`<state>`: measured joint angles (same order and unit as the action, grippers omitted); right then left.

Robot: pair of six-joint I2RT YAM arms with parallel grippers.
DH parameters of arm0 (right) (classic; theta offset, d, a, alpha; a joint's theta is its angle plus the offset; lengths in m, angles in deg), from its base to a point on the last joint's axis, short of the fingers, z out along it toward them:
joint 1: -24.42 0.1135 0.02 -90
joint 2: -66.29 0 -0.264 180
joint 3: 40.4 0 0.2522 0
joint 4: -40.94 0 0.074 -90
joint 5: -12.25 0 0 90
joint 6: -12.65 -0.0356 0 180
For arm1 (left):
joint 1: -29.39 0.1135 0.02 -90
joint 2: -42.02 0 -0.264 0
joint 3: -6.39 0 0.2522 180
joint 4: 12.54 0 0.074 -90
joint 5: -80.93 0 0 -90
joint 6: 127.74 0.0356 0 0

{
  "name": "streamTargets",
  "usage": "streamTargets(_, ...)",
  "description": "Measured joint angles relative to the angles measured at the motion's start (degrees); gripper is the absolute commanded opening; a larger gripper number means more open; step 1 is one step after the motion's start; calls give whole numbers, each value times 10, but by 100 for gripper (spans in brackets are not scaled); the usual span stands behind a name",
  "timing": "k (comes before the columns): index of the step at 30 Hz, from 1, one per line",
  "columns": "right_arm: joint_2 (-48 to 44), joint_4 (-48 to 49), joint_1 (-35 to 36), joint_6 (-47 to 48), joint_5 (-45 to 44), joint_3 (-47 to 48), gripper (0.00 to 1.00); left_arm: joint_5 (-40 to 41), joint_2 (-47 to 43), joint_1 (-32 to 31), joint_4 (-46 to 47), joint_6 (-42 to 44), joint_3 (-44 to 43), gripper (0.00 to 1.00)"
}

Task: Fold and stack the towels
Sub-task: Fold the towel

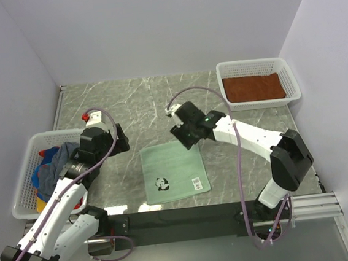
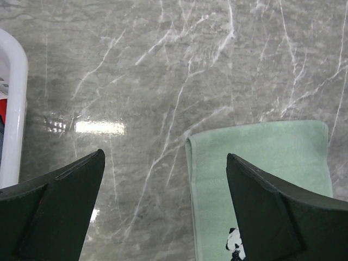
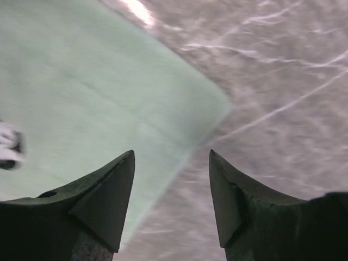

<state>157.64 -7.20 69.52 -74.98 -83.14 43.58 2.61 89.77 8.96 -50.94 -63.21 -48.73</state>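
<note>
A pale mint-green towel [image 1: 173, 170] with a panda print lies folded flat on the marble table, near the front middle. My right gripper [image 1: 182, 136] hovers over its far right corner, jaws open and empty. In the right wrist view the towel [image 3: 81, 98] edge runs below the gap of the right gripper [image 3: 171, 153]. My left gripper [image 1: 123, 140] stands wide open just left of the towel's far left corner. The left wrist view has the left gripper [image 2: 164, 155] over bare table and the towel [image 2: 261, 157] under the right finger. A rust-brown towel [image 1: 253, 87] lies in the far right basket.
A white mesh basket [image 1: 289, 82] stands at the back right. Another white basket [image 1: 24, 176] at the left holds several bright and dark cloths [image 1: 51, 164]; its rim [image 2: 13, 109] shows in the left wrist view. White walls enclose the table.
</note>
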Motion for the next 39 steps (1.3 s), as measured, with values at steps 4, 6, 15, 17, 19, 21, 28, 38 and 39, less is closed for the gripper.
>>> streamTargets(4,29,-19,-56,82,46,24,60,-10,3,0,0,10,0,99)
streamTargets(6,57,-29,-77,116,66,45,59,-14,6,0,0,13,0,99)
streamTargets(15,178,-58,-136,203,122,125,45,-23,29,0,-1,21,0,99)
streamTargets(17,199,-66,-139,212,133,139,45,-26,32,1,-1,21,0,99)
streamTargets(19,218,-72,-139,218,143,151,45,-30,37,2,-1,22,0,99)
streamTargets(21,234,-74,-139,223,151,160,45,-32,42,3,-1,23,0,100)
streamTargets(28,259,-82,-139,231,164,168,43,-40,47,5,-1,23,0,99)
streamTargets(38,273,-82,-139,232,167,169,37,-64,57,6,0,26,0,100)
streamTargets(39,273,-83,-139,232,168,169,36,-72,57,6,1,30,0,100)
